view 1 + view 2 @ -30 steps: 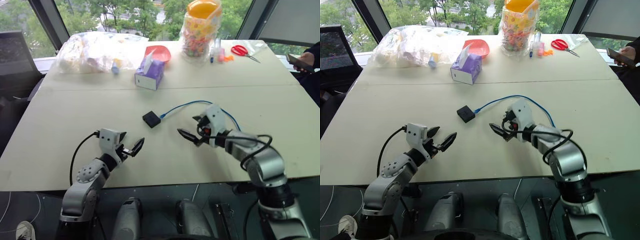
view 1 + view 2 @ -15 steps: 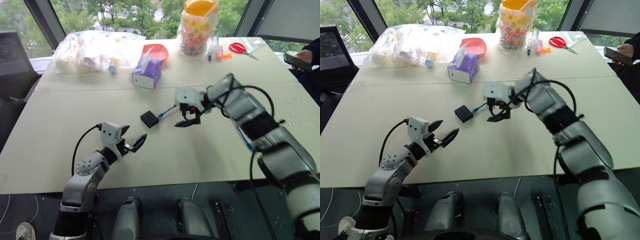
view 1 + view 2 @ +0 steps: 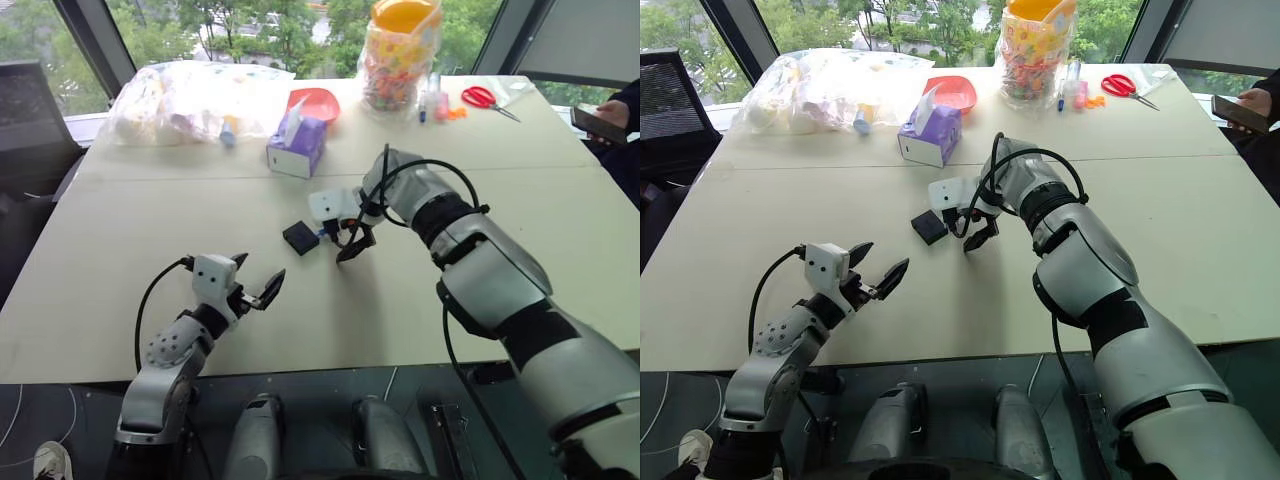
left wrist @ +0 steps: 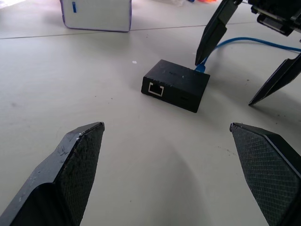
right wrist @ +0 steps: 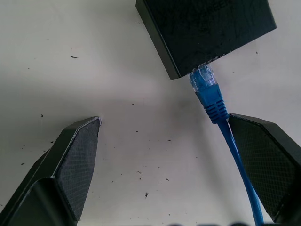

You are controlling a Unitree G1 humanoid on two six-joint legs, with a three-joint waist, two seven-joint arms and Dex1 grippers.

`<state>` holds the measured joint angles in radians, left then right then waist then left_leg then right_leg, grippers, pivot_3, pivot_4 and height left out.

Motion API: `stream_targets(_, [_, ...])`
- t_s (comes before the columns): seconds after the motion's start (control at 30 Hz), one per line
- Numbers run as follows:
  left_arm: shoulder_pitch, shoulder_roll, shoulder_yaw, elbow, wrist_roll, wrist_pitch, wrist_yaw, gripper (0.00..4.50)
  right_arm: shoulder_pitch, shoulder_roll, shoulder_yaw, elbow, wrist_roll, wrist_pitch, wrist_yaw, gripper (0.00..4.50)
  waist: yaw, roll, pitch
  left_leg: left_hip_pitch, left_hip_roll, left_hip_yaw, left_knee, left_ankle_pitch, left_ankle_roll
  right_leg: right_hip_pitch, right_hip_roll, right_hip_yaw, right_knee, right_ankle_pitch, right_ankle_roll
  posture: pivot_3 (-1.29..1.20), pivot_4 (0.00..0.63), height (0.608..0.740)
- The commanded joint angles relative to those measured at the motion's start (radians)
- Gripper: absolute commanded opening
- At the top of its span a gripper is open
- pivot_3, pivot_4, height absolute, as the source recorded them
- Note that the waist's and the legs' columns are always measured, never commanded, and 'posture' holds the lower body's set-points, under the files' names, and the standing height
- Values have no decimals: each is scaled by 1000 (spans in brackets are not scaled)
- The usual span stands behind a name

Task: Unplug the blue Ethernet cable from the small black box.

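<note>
So the blue Ethernet cable (image 5: 210,94) is still plugged into the small black box (image 3: 300,238). You can see the clear plug seated in the port in the right wrist view, so nothing's been pulled yet. The box sits flat near the middle of the worktop (image 3: 150,230), on the near side of the purple tissue box (image 3: 297,148), and the cable trails off from it toward the robot's right.

The right gripper (image 3: 345,237) is angled down just beside the box on the plug side, jaws spread wide with nothing in them. From its own camera the cable runs right along one finger, but it isn't pinched. The left gripper (image 3: 256,289) is also wide open and empty, low over the worktop and aimed at the box from the near side, well apart from it. The box's free port faces that way.

I'd say it's early days: the approach is about done, but the actual grab is still to do. Probably the box needs pinning, since it looks light enough to just drag along with the cable.
</note>
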<state>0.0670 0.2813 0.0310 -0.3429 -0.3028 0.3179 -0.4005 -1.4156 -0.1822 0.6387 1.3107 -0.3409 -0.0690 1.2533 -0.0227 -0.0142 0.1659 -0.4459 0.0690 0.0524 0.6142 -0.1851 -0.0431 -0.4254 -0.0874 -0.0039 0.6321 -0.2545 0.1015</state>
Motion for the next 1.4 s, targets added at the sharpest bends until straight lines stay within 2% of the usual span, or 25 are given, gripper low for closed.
stream_targets(0.03, [14,3,34,-71,7,-24,26,4477,-30,41,-25,29,-38,16,-49,4500,-2,0,0,0,0,0,0,0,0,0,0,0,0,0,0,0,150,735])
stream_targets(0.07, [19,5,43,-83,3,-18,33,4477,-31,48,-28,35,-48,18,-56,4500,-2,0,0,1,1,0,-1,0,0,0,1,0,1,0,0,0,150,735])
stream_targets(0.17, [46,11,77,-115,-4,-6,49,4500,-33,73,-40,46,-73,26,-80,3673,-8,0,0,2,1,0,-1,0,-1,0,1,0,2,0,0,0,150,735])
stream_targets(0.4, [70,27,137,-163,-37,31,60,4500,-33,132,-85,53,-91,47,-86,169,-24,0,0,3,1,-1,0,1,-1,1,1,0,2,0,-1,0,150,735])
stream_targets(0.53, [28,52,187,-170,-126,115,50,4500,-27,135,-108,43,-90,32,-83,73,-23,0,0,3,1,-1,0,1,-1,1,1,0,3,0,-1,0,150,735])
stream_targets(0.6, [-9,83,208,-168,-191,191,31,4500,-21,121,-108,27,-102,6,-143,73,-22,0,0,2,1,-1,0,1,-1,0,1,0,3,0,0,0,150,735])
stream_targets(0.73, [-75,166,217,-160,-330,335,-47,4500,41,41,-150,-104,-71,-119,-216,73,-19,0,0,1,1,-1,0,1,-2,0,1,0,2,0,0,0,150,735])
stream_targets(0.8, [-128,200,210,-145,-381,385,-80,4500,141,-24,-186,-297,-54,-176,-283,73,-11,-2,1,1,0,-2,0,1,-2,1,1,0,2,1,2,0,150,735])
stream_targets(0.9, [-192,231,201,-117,-432,452,-103,4500,285,-59,-249,-598,-52,-3,-374,73,-9,-2,1,0,0,-2,0,1,-2,1,1,0,2,1,4,0,150,735])
stream_targets(0.97, [-269,263,203,-72,-498,512,-153,4500,496,-105,-299,-1006,-118,67,-462,73,-1,-3,1,1,0,-3,-1,2,-3,1,1,0,3,2,4,0,150,735])
stream_targets(1.03, [-311,287,205,-43,-532,545,-186,4500,604,-127,-310,-1215,-167,122,-506,73,3,-2,1,1,0,-4,-1,2,-3,0,2,0,5,0,6,0,150,735])
stream_targets(1.13, [-380,332,195,12,-582,597,-254,4500,706,-161,-295,-1363,-257,105,-605,73,4,-2,1,2,0,-4,-1,2,-4,-1,3,0,7,0,6,0,150,735])
stream_targets(1.23, [-435,355,178,70,-592,617,-305,4500,760,-176,-295,-1451,-275,72,-664,73,5,-2,1,3,1,-4,0,4,-6,1,3,0,7,-2,3,0,150,735])
stream_targets(1.4, [-506,365,155,134,-582,622,-357,4500,823,-209,-277,-1537,-280,31,-665,73,9,-3,1,3,1,-5,2,4,-6,2,3,0,7,-2,2,0,150,735])
